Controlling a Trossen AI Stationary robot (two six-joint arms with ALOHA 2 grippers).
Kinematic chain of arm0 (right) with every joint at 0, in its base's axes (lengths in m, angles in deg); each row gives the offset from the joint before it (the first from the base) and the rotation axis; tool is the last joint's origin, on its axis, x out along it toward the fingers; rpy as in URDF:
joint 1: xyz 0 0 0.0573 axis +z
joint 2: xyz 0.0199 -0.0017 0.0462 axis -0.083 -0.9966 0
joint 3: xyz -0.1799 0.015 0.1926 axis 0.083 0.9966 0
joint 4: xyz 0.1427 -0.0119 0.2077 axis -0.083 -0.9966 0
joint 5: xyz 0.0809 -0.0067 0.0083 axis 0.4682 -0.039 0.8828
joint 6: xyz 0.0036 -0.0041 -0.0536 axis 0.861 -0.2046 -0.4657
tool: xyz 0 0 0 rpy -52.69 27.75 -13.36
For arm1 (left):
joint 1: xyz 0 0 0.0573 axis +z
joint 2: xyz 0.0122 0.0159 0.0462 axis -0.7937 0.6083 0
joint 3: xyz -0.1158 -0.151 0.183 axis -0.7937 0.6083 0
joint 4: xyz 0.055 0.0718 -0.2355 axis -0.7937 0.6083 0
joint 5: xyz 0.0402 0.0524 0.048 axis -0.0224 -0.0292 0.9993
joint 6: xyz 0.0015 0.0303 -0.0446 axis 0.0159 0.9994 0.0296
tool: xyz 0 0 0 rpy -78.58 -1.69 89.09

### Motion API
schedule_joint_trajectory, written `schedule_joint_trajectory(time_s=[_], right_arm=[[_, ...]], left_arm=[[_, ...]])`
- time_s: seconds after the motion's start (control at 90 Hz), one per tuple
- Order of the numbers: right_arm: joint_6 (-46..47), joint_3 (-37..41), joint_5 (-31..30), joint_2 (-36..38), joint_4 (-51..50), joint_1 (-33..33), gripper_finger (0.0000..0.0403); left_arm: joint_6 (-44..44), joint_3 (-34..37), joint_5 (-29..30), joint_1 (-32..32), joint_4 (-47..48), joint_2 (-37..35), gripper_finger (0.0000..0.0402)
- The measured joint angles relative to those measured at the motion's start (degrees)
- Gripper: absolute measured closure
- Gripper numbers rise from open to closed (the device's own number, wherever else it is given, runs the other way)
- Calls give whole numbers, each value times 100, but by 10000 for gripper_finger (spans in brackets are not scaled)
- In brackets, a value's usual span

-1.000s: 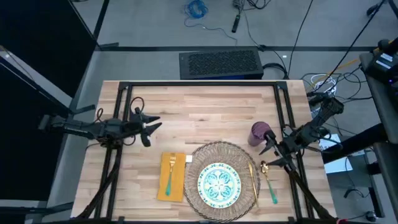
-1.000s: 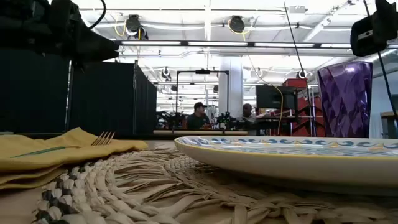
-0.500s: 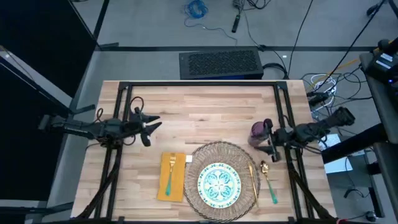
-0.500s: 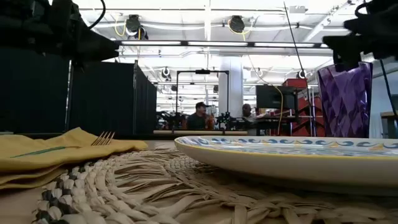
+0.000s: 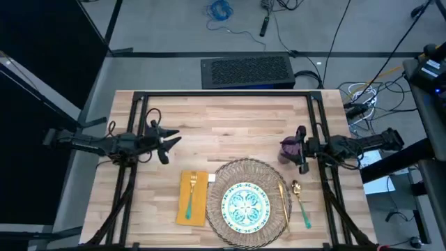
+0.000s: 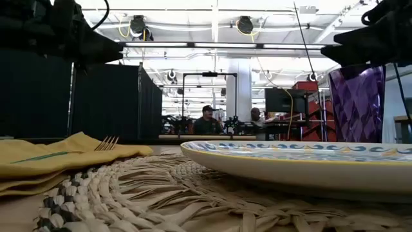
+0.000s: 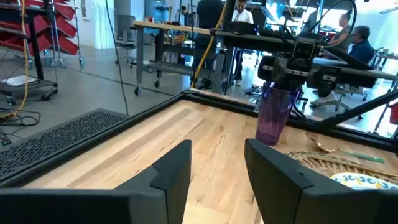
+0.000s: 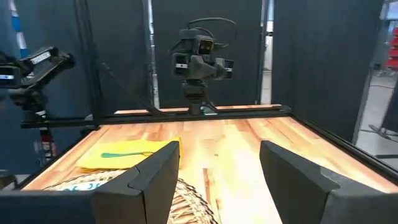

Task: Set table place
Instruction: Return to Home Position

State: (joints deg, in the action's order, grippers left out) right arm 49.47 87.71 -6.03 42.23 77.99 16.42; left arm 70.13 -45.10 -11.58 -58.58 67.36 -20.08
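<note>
The left arm [image 5: 104,144] and the right arm [image 5: 355,144] are showing slim matte-black jointed links with thin black cables looping off them. The left gripper [image 7: 217,144] is showing two broad, flat, dark grey fingers [image 7: 176,171] with bevelled edges.

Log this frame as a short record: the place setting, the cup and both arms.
plate: centred on placemat
fork: on napkin, left of placemat
knife, spoon: right of plate
cup: upright, past the spoon
right pincer: open, above cup, holding nothing
left pincer: open, over bare table at left
</note>
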Motion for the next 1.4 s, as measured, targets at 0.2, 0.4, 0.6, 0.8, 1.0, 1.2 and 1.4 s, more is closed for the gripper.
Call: schedule_joint_trajectory(time_s=[0.2, 0.4, 0.6, 0.8, 1.0, 1.2, 1.4], right_arm=[[-12, 1, 47, 0, 0, -79, 193], [-95, 0, 35, 0, -11, -186, 193], [-106, 0, 28, 0, -12, -386, 193], [-127, 0, 34, 0, -38, -400, 193], [-132, 0, 36, 1, -92, -400, 193], [-143, 0, 26, 2, -88, -400, 193], [-125, 0, 23, 2, -33, -466, 193]], left_arm=[[4, 1, 0, 0, 2, 0, 265], [8, 0, 0, 0, 4, 1, 265], [22, 1, -12, 2, 7, 2, 265], [207, -1, -225, 0, 2, 2, 265], [488, 0, -251, 2, -105, 2, 265], [1035, -1, -472, 6, -487, -147, 265], [1237, -1, -681, 169, -436, -615, 265]])
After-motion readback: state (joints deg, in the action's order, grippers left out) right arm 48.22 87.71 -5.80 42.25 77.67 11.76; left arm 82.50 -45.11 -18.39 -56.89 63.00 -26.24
